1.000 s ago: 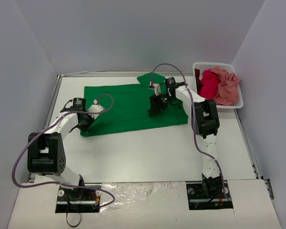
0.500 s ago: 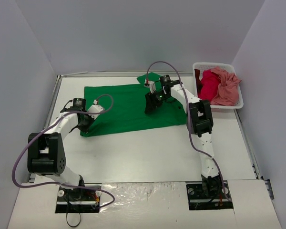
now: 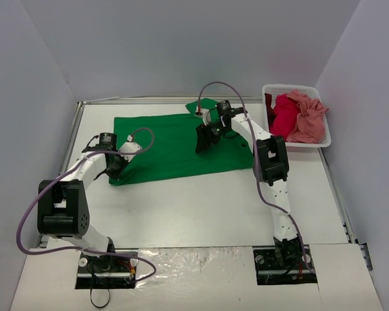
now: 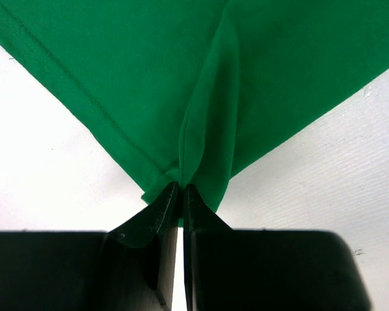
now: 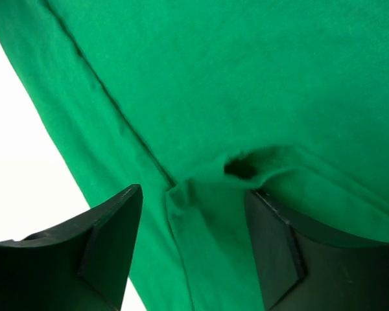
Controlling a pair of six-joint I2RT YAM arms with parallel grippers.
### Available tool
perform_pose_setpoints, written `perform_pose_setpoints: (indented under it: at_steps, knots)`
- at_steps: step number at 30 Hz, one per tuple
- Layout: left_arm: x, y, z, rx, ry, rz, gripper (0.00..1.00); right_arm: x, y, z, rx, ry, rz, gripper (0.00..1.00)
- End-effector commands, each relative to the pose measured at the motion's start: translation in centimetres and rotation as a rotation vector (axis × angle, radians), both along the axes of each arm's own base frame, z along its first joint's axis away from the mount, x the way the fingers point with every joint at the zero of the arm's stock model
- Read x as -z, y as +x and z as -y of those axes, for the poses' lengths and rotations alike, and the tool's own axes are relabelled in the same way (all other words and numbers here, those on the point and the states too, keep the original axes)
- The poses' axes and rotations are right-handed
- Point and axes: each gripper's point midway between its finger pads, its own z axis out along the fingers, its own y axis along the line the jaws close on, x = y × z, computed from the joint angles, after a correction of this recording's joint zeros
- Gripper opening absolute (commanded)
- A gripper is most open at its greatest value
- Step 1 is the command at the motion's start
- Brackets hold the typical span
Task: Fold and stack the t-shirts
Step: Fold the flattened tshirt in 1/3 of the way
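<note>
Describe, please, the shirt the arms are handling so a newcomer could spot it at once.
On the white table, look at the far middle: the green t-shirt lies spread flat, its near-left corner pinched by the left gripper. Its neighbours, the red and pink shirts, sit bunched in the basket.

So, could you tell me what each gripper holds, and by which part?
The left gripper pinches the green t-shirt at a hem corner; the right gripper is open, holding nothing.
</note>
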Motion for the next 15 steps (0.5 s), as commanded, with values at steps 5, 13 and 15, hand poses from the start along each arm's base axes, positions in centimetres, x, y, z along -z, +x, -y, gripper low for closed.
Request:
perform_pose_setpoints:
  at_steps: [5,13,15]
  knots:
    - [-1.0,0.3,0.0,-0.014,-0.017,0.025,0.02,-11.6,-0.8,1.2,0.015,0.016,0.203,0.69]
    - [-1.9,0.2,0.2,-0.003,-0.029,0.05,0.02,-11.3,-4.2,9.7,0.136,-0.252,0.275,0.7]
    - [-2.0,0.2,0.2,0.0,-0.028,0.053,0.02,-10.7,-5.3,11.9,0.158,-0.333,0.29,0.68]
